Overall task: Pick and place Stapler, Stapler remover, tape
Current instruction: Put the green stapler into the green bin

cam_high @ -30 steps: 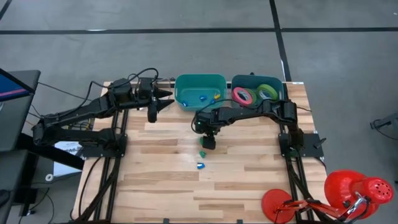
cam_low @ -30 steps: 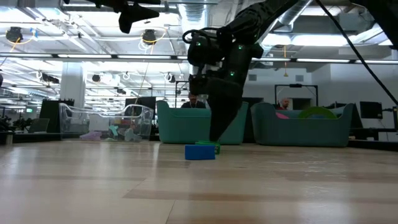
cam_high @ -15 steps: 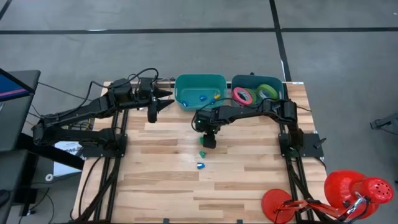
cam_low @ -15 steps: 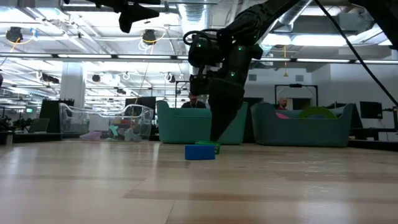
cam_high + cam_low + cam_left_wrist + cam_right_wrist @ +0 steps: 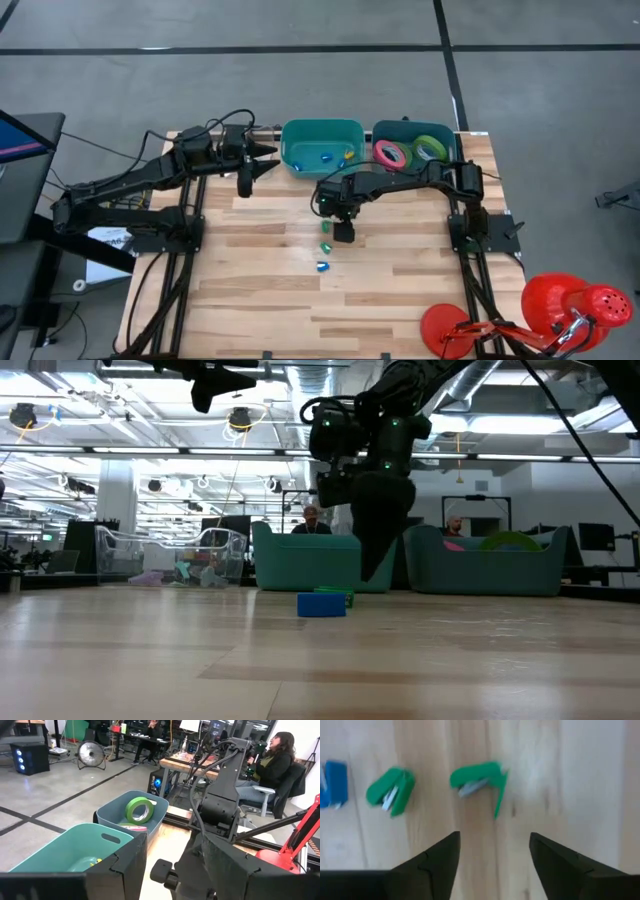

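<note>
Compared with a moment ago, the right claw (image 5: 343, 231) has been lifted clear and stands wide and empty above a green stapler remover (image 5: 481, 776) left on the table (image 5: 250, 290), so no pick is judged made, while the left claw's spread cannot be told.
</note>
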You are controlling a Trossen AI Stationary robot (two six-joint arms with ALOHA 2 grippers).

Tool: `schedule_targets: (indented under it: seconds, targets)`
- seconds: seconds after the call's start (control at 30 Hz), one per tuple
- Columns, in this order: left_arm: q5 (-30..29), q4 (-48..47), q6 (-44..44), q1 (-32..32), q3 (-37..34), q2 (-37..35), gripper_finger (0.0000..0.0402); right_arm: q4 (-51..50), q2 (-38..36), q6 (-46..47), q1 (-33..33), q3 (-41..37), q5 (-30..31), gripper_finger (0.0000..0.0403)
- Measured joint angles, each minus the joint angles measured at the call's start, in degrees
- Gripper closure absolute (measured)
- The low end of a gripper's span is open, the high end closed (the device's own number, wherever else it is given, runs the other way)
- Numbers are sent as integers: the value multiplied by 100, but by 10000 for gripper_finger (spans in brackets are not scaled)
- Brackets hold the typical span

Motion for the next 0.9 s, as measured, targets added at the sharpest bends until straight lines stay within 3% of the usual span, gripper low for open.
schedule_targets:
  seconds: [0.4, 0.9]
  targets:
    - [-1, 0, -22, -1, 0, 0, 221, -1504, -15, -339, 174, 1149, -42, 153]
    - [-1, -2, -22, 0, 0, 0, 221, -1018, 52, -591, -48, 932, -160, 153]
